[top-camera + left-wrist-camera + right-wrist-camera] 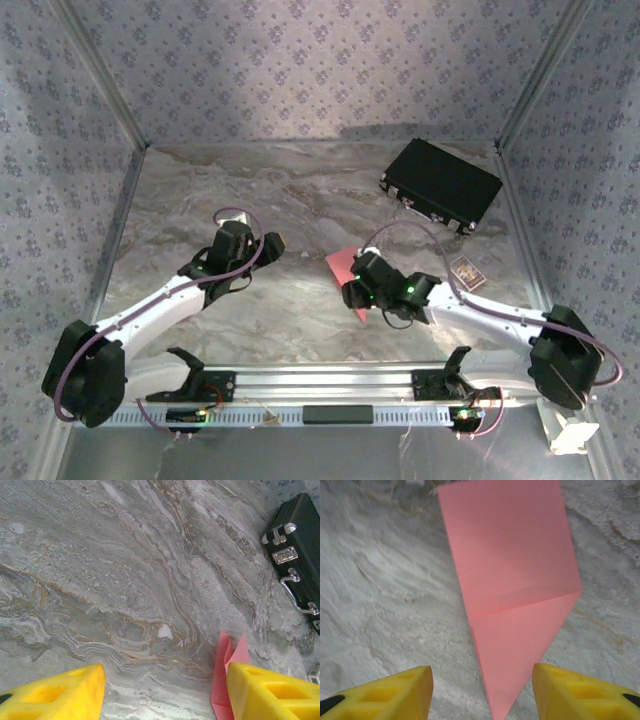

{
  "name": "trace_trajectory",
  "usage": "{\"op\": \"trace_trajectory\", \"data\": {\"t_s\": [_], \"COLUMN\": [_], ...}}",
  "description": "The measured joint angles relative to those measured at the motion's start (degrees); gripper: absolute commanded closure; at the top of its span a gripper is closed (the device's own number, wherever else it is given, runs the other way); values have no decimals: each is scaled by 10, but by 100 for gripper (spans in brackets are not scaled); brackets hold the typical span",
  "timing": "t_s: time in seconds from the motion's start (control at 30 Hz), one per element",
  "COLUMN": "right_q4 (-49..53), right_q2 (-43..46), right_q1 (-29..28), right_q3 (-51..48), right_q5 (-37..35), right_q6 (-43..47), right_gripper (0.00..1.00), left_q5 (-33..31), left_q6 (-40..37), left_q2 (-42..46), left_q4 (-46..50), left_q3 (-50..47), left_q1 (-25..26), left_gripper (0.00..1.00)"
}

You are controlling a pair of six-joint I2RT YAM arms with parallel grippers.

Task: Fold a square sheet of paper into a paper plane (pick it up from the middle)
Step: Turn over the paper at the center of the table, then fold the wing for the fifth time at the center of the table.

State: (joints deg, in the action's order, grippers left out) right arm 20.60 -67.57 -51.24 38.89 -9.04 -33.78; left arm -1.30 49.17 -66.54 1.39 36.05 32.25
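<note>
Right hand sits nearest, fingers apart and straddling the pointed tip of the folded pink paper, which lies flat mid-bench. Guessing it's lined up for another crease. Left hand hovers apart too, empty, to the paper's left.

Salmon-pink paper sheet, folded narrow, diagonal crease across middle, sharp tip toward bottom of right wrist frame. Lying flat, just right of centre in top view.

Black latched case far right on marbled table, small reddish block nearer
</note>
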Motion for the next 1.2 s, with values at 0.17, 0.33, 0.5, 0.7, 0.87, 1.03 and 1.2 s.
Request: {"op": "trace_trajectory", "data": {"t_s": [0.17, 0.33, 0.5, 0.7, 0.87, 1.03, 1.2], "right_q4": [-18, -73, -106, -148, -185, -226, -253], "right_q2": [11, -2, -31, -45, -65, -98, -122], "right_q1": [60, 123, 169, 183, 188, 196, 197], "right_q3": [-9, -38, -74, -90, -91, -92, -98], "right_q5": [58, 153, 220, 271, 296, 319, 324], "right_q6": [6, 1, -27, -57, -78, -101, -128], "right_gripper": [1, 2, 22, 50, 65, 73, 75], "left_q5": [13, 26, 37, 47, 56, 65, 67], "left_q6": [0, 0, 0, 0, 0, 0, 0], "left_q2": [-9, -17, -21, -24, -42, -52, -52], "left_q4": [-1, -3, -5, -11, -15, -15, -15], "left_q3": [0, 0, 0, 0, 0, 0, 0], "left_q1": [0, 0, 0, 0, 0, 0, 0], "left_gripper": [35, 35, 35, 35, 34, 35, 35]}}
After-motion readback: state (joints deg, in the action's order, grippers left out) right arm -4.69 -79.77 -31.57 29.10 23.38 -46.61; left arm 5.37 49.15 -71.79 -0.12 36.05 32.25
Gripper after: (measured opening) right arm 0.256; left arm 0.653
